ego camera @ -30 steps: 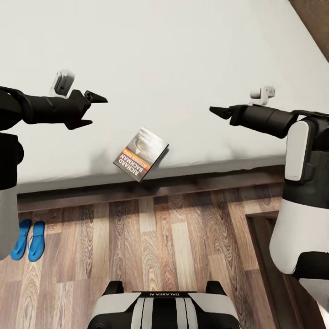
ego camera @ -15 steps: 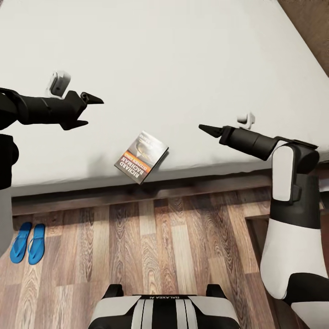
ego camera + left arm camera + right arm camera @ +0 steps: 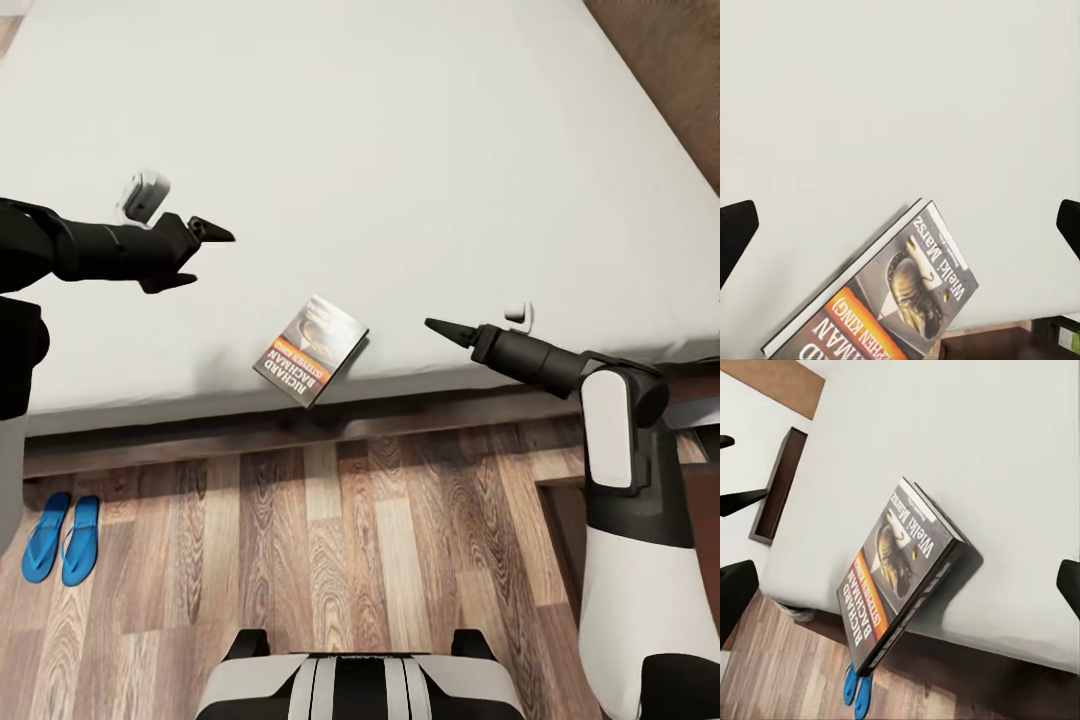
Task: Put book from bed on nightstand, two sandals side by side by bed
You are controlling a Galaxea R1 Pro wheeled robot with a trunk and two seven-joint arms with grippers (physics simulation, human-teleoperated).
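book (image 3: 311, 350) sits face up on the bed (image 3: 380, 130), right at the near edge of the white mattress, turned at an angle with one corner poking out over the dark wooden frame. your right gripper (image 3: 440, 328) hovers just beside it, pointing at it from the right, not touching. head view shows it edge-on as one point, but in the right wrist view its two tips sit at opposite edges, so it's spread wide. your left gripper (image 3: 200, 255) is up over the mattress, well apart from the book, jaws apart and holding nothing. sandals (image 3: 62, 536) lie side by side on the wood floor (image 3: 380, 540), near the bed frame, far to your left.
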